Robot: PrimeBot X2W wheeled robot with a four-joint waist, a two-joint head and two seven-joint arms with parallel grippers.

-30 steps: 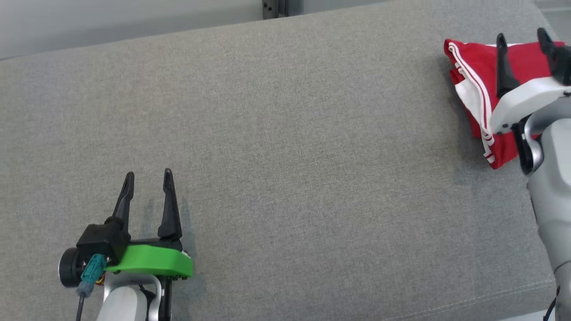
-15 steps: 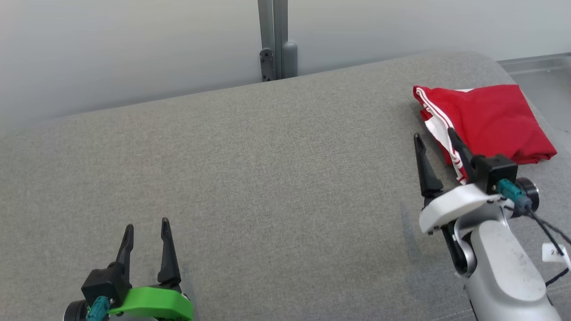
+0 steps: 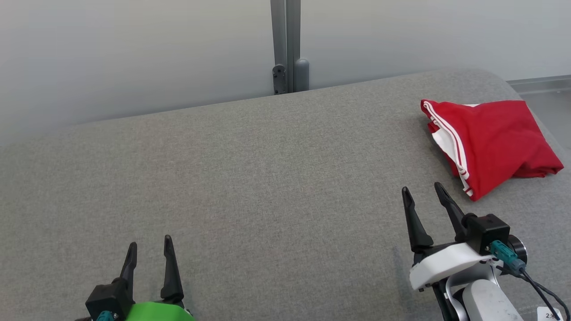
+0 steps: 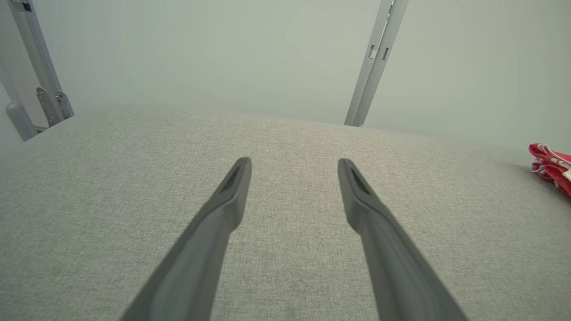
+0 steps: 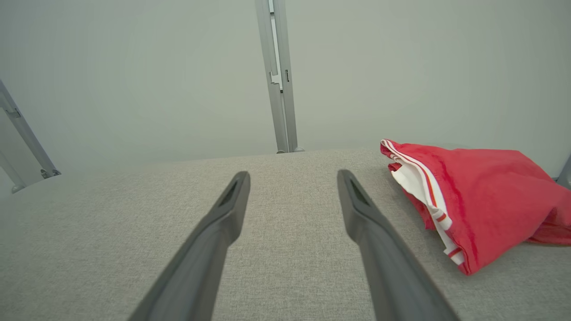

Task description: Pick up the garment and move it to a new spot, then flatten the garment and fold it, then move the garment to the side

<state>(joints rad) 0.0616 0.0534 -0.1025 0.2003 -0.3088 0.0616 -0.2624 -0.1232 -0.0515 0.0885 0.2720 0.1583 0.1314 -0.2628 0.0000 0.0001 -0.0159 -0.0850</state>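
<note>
The garment (image 3: 490,142) is red with white stripes along one edge, folded into a compact bundle at the far right of the grey padded surface (image 3: 267,178). In the right wrist view the garment (image 5: 477,196) lies just right of my fingers, untouched. A corner of the garment (image 4: 551,167) peeks in at the right edge of the left wrist view. My right gripper (image 3: 421,191) stands open, empty, a short way in front of the bundle. Low at the front left, my left gripper (image 3: 149,244) is open with nothing between its fingers.
A pale wall with a grey metal post (image 3: 287,44) rises behind the surface. The surface's rounded right end (image 3: 513,82) falls off just beyond the garment. Another bracket (image 4: 49,98) stands at the far left.
The head camera has tilted up, so the wall and post came into view. My right gripper has drawn back from over the garment toward me, still open. The garment stays put.
</note>
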